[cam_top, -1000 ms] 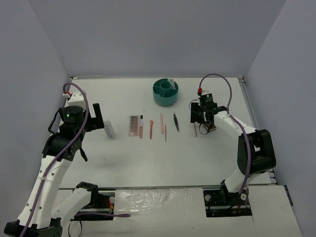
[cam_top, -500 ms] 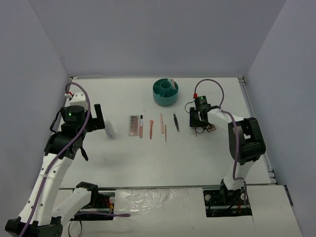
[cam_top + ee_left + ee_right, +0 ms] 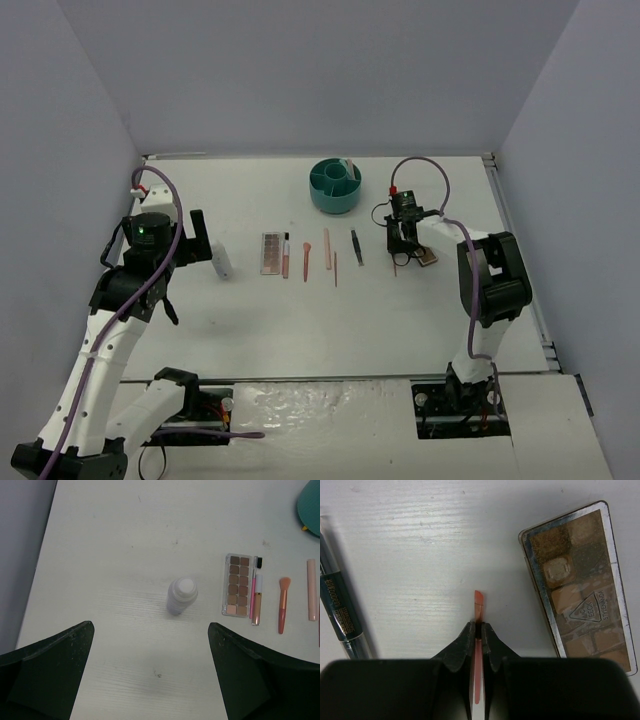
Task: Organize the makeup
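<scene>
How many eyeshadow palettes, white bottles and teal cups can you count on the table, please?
Eyeshadow palettes: 2 (left one, right one)
White bottle: 1
Teal cup: 1
Total: 4

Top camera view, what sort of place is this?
Probably a robot lab test cell: a white table boxed in by lavender panels, a left arm and right arm bolted at its near edge, and makeup laid in a row, the right pincer shut on an orange stick.
</scene>
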You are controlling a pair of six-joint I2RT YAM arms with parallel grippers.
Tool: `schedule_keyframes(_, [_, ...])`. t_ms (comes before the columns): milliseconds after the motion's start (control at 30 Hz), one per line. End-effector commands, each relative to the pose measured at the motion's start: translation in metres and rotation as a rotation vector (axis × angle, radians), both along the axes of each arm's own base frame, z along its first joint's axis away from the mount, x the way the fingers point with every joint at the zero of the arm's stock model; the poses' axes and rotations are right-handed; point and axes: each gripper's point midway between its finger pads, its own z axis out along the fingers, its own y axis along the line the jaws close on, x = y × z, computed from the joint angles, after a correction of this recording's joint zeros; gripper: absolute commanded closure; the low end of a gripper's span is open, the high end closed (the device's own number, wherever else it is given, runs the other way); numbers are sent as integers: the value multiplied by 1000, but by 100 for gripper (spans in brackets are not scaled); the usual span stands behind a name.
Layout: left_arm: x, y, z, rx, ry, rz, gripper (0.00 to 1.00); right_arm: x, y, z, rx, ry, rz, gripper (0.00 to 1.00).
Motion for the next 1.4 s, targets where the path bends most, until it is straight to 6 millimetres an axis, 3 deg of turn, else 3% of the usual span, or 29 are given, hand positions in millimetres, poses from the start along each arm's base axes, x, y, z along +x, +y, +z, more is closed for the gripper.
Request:
schedule_keyframes(0, [8, 0, 21, -20, -74, 7, 3, 5, 3, 16, -13, -24, 11, 100])
schedule_keyframes(133, [8, 1, 22, -21, -76, 12, 3, 19, 21, 61, 61, -148, 36, 100])
schedule_keyframes(333, [8, 2, 22, -24, -78, 14, 3, 53, 55, 189, 266, -543, 11, 100])
schedule_keyframes(533, [7, 2, 22, -27, -80, 18, 3, 85, 60, 261, 395, -838, -117, 100])
schedule_keyframes(667, [7, 3, 23, -27, -84, 22, 3, 102, 61, 288, 496, -979, -205, 100])
schedule_keyframes(800, [7, 5, 22, -27, -85, 28, 3, 118, 64, 301, 559, -1093, -260, 100])
schedule_keyframes(1000, [7, 5, 22, -26, -85, 31, 3, 139, 75, 284, 560, -1122, -271, 100])
schedule_keyframes(1367, [7, 6, 23, -24, -87, 37, 3, 159, 94, 258, 564, -1156, -220, 100])
